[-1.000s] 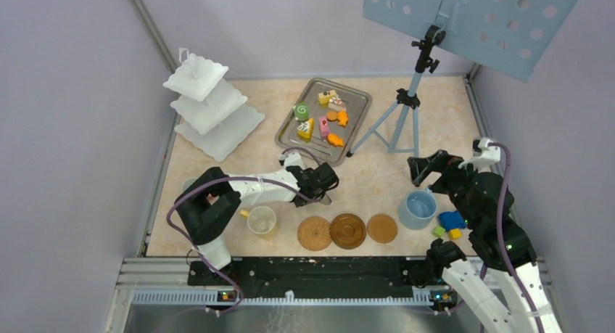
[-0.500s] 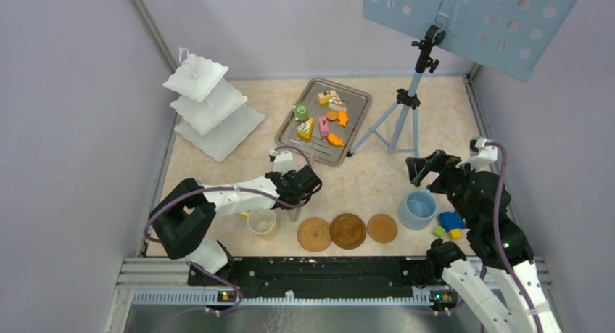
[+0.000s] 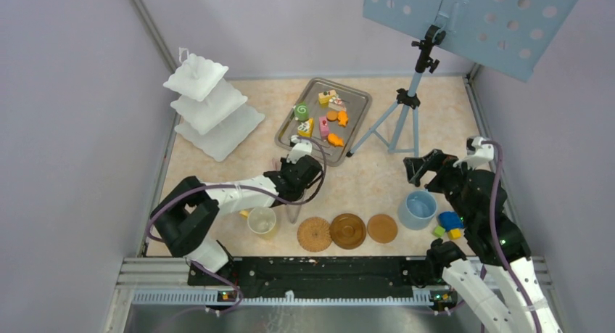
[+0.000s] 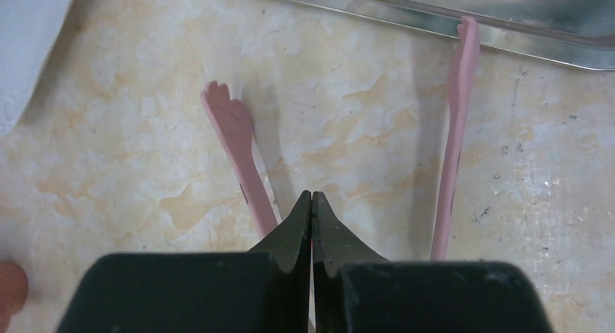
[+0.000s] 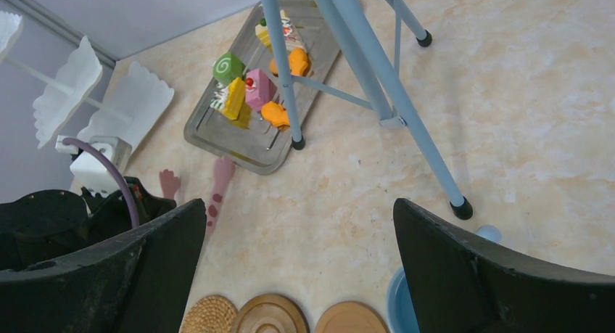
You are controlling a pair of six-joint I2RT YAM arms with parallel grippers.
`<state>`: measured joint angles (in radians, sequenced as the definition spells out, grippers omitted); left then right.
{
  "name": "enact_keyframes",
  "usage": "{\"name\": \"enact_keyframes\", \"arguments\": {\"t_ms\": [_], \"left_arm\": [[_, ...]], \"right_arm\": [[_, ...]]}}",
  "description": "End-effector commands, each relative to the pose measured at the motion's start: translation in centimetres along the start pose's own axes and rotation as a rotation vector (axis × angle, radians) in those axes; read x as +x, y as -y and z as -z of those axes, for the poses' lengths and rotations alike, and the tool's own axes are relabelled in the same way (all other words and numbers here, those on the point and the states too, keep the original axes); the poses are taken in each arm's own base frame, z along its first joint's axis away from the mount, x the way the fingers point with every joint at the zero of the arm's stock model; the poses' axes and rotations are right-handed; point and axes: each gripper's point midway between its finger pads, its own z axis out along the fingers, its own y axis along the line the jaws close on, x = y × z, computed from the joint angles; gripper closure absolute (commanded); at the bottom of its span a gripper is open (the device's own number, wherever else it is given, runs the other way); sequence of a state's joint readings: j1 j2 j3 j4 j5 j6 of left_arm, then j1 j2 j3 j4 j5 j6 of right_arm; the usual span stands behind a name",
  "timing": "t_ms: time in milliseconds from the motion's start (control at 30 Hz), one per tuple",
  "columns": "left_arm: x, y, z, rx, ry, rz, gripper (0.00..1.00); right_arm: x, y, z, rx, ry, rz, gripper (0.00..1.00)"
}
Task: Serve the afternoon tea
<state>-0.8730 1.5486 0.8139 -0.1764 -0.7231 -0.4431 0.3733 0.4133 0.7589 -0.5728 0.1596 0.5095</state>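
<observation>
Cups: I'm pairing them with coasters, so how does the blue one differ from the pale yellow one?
The blue cup is opaque and looks wider; the pale yellow cup is translucent. The blue cup stands right of the coasters, the pale yellow cup left of them. Both stand upright on the table, off the coasters.

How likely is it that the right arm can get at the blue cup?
Probably yes: the right gripper hangs open just beyond the blue cup, with nothing between them; the tripod stands farther back.
</observation>
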Motion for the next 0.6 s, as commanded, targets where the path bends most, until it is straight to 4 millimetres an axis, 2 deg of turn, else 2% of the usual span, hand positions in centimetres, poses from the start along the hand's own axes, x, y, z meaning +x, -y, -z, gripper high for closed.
{"name": "enact_keyframes", "arguments": {"t_ms": [0, 33, 100, 133, 167, 200, 233, 267, 367, 400, 567], "left_arm": [[-3.1, 1.2, 0.1, 0.038, 0.05, 0.005, 1.0], [-3.0, 0.8, 0.5, 0.022, 0.036, 0.03, 1.0], [-2.4, -0.2, 1.1, -0.016, 0.003, 0.076, 0.87], [-1.9, -0.9, 1.5, -0.045, -0.016, 0.12, 0.73], [-1.3, -1.8, 2.0, -0.08, -0.035, 0.153, 0.49], [-0.9, -2.7, 2.6, -0.109, -0.045, 0.191, 0.22], [-0.4, -3.4, 3.0, -0.132, -0.059, 0.212, 0.13], [0.1, -4.0, 3.4, -0.146, -0.069, 0.235, 0.09], [1.8, -4.5, 3.5, -0.126, -0.122, 0.301, 0.05], [2.3, -4.1, 3.2, -0.096, -0.139, 0.326, 0.06], [3.5, -3.2, 1.5, -0.042, -0.171, 0.364, 0.27]], "right_arm": [[-0.1, -0.3, -0.2, -0.011, 0.002, 0.0, 0.01], [0.0, -0.3, -0.1, -0.009, 0.0, 0.002, 0.01], [0.1, -0.1, -0.1, -0.004, -0.002, 0.004, 0.01], [0.1, -0.1, -0.1, -0.002, -0.002, 0.006, 0.01], [0.1, -0.1, -0.2, -0.004, -0.002, 0.006, 0.01], [0.2, -0.1, -0.3, -0.002, -0.001, 0.006, 0.01], [0.2, -0.1, -0.3, -0.002, -0.002, 0.005, 0.01], [0.3, -0.1, -0.4, -0.005, -0.001, 0.002, 0.01], [0.7, -0.4, -0.8, -0.025, -0.012, -0.005, 0.01], [0.7, -0.6, -0.9, -0.031, -0.014, -0.007, 0.01], [1.2, -0.9, -1.1, -0.045, -0.037, -0.008, 0.01]]}}
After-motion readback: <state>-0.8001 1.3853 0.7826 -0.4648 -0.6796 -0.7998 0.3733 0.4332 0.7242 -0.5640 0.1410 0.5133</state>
